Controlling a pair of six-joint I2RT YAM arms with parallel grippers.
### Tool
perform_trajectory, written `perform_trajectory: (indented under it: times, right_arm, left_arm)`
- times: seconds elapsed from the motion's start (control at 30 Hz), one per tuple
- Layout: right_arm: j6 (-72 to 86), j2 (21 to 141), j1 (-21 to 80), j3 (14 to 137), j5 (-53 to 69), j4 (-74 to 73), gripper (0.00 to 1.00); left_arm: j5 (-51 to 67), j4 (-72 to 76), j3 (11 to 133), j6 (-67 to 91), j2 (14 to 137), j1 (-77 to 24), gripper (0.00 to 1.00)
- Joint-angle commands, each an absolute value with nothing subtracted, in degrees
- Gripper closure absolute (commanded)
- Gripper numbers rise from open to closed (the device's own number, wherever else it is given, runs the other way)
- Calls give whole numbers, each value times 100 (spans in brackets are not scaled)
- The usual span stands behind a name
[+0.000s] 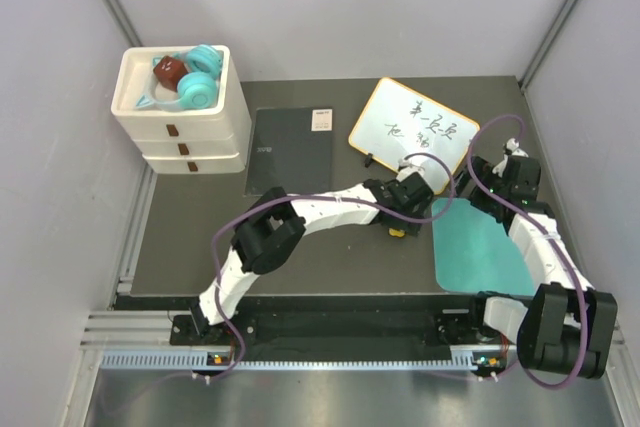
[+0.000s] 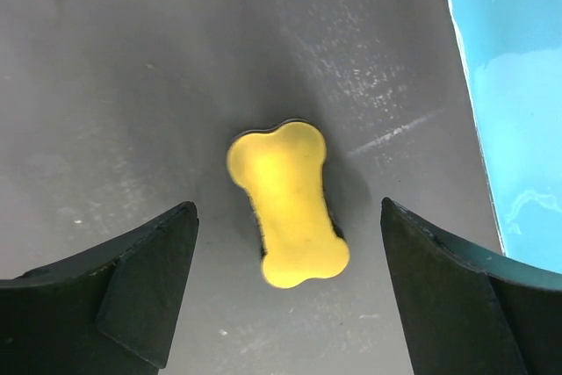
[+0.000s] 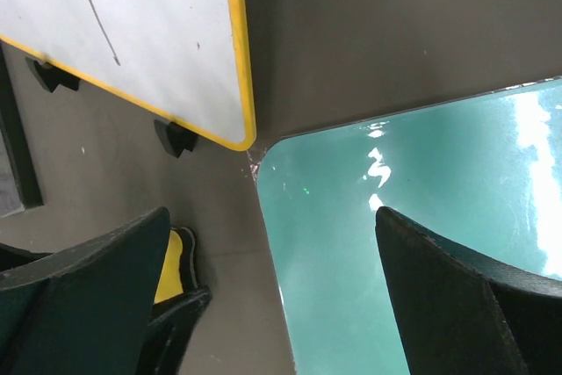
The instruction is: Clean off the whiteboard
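The whiteboard point(image 1: 415, 127) lies tilted at the back right, white with a yellow rim and dark handwriting; its corner and black feet show in the right wrist view point(image 3: 132, 32). A yellow bone-shaped eraser point(image 2: 288, 204) lies on the dark table, just left of the teal mat; it also shows in the top view point(image 1: 397, 232) and in the right wrist view point(image 3: 171, 274). My left gripper point(image 2: 285, 296) is open, its fingers on either side of the eraser without touching it; the top view point(image 1: 400, 215) shows it too. My right gripper point(image 3: 272, 296) is open and empty above the mat's corner near the board point(image 1: 478, 190).
A teal mat point(image 1: 480, 247) lies at the front right, also seen in the wrist views point(image 2: 518, 111) point(image 3: 421, 217). A dark grey pad with a white label point(image 1: 292, 150) lies left of the board. A white drawer unit point(image 1: 180, 132) holding teal and red items stands at the back left.
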State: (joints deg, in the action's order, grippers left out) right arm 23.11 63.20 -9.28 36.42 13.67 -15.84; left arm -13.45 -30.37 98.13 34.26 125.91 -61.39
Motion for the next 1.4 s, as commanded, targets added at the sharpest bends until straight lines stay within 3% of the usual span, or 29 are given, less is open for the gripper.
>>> perform_trajectory:
  times: [0.0,0.2,0.5,0.6,0.8,0.97,1.0,1.1,1.17,1.37]
  right_arm:
    - [2338,6275,-1028,3788,1635,-1345,1]
    - [2312,6293,-1028,3771,1749,-1327,1]
    - [2312,6319,-1028,3700,1784,-1336,1]
    - [2312,6310,-1028,3700,1775,-1327,1]
    - [2285,6346,-1028,3691,1819,-1336,1]
    - [2285,6346,-1028,3656,1767,-1345,1]
    - [2285,6346,-1028,3665,1775,-1345,1]
    - [2224,6346,-1028,3613,2029,-1205,1]
    - [2197,6346,-1028,3560,2188,-1073,1]
    - [2241,6530,-1028,3516,2478,-765,1]
  left_arm:
    - [-1793,-3164,10081,3577,12718,-6214,14]
    - [-2004,-3191,10028,3586,12727,-6214,27]
    - [-2338,-3138,9993,3533,12648,-6214,33]
    - [-2294,-3023,10002,3437,12665,-6214,45]
    - [-2276,-2971,9993,3366,12753,-6214,49]
    - [-2267,-2962,9967,3296,12779,-6214,69]
    - [-2285,-2997,9967,3244,12788,-6214,79]
    - [-2504,-3102,9984,3138,12806,-6205,94]
    - [-2845,-3216,9984,3033,12797,-6205,99]
    - [-3296,-3296,9871,2497,12534,-6047,100]
